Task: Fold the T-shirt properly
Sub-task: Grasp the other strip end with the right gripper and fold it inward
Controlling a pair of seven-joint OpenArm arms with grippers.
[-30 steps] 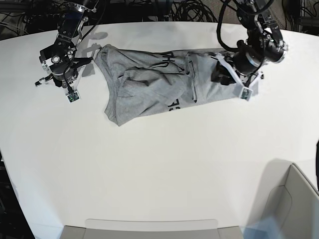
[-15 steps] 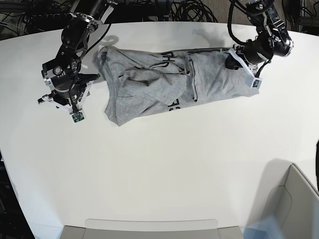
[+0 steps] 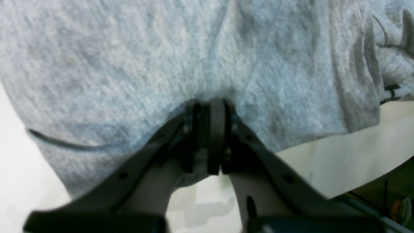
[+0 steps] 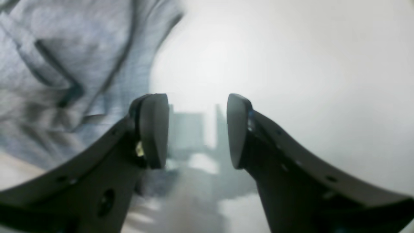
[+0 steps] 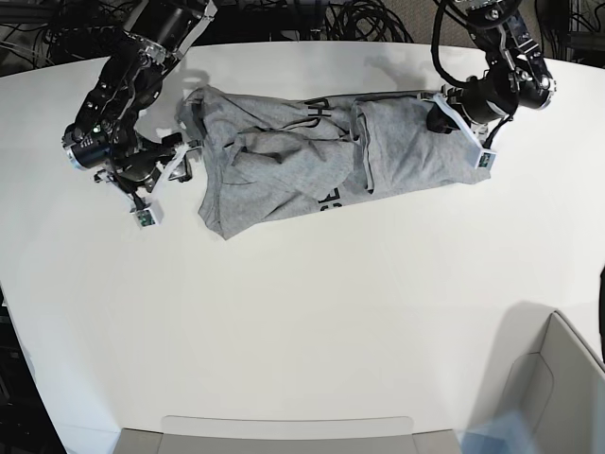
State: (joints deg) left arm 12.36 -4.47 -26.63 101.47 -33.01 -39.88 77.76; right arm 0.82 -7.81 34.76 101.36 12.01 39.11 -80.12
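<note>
One T-shirt (image 5: 312, 156) lies crumpled across the far half of the white counter (image 5: 302, 322), stretched sideways between our two arms, with black lettering showing in the folds near its middle. We judge it light, soft and limp: it will sag and bunch wherever we do not hold it, and it should slide easily on the smooth counter rather than stay put.

Our left gripper (image 3: 208, 136) has its jaws together above the grey cloth near one edge, holding nothing; in the wrist view the fabric lies beneath the closed tips. In the base view this arm sits at the shirt's right end, well above the cloth.

Our right gripper (image 4: 197, 129) has its jaws wide apart and holds nothing. Bare counter shows between them, and the shirt's edge, with a seam or hem line, lies just beside the left jaw.

We think the best holds are on hems and seams at the corners, where doubled cloth gives the jaws something firm to bite. A pinch in mid-panel only lifts a peak and leaves the rest in a heap. With one end held, the free gripper should take the opposite end, so that we can pull the cloth taut and flat. We cannot tell which end is collar and which is hem.
</note>
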